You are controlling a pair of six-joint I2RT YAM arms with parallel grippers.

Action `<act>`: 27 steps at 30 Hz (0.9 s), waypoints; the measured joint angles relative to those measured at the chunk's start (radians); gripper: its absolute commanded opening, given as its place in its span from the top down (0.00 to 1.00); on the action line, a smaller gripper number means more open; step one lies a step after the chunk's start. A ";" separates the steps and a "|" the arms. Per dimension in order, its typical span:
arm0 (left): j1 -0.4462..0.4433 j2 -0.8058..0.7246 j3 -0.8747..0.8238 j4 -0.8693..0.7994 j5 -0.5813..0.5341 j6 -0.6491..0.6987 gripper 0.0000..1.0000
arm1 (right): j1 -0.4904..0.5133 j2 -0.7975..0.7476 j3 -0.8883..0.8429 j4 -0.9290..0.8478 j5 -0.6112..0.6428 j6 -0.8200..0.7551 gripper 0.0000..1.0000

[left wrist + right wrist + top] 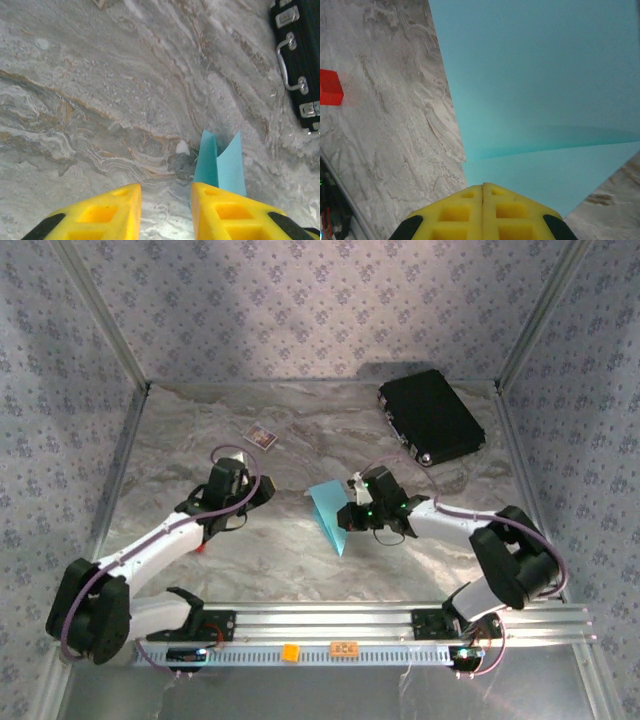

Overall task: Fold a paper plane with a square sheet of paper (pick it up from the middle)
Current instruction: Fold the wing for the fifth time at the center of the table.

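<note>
R gripper (pixel 483 189) is clamped fully shut, pads flat together, w/ the paper plane (pixel 545 75) pinched at its tips. We see the plane, a pointed light-blue dart, mid table (pixel 280 560) btwn both grippers; in the left wrist view its flaps stand up off the marble. L gripper (pixel 165 187) is part open, nothing btwn its fingers, near the plane's left side. At the back right lies the black case (pixel 432 418), back left the small dark card (pixel 261 436), both well apart from the plane.

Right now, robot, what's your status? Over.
Right gripper shut, tips against folded blue paper. Left gripper open, empty, near it. Black case far back, nothing blocking.
</note>
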 measured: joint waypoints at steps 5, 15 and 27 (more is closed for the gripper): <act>0.000 0.024 0.000 0.000 0.018 -0.001 0.72 | 0.000 0.047 -0.012 0.040 -0.051 0.033 0.99; 0.000 0.039 0.000 0.000 0.035 -0.001 0.72 | 0.001 0.146 -0.019 0.117 -0.095 0.097 0.98; 0.000 0.095 0.023 0.021 0.088 -0.008 0.77 | 0.034 0.180 -0.007 0.136 -0.074 0.232 0.97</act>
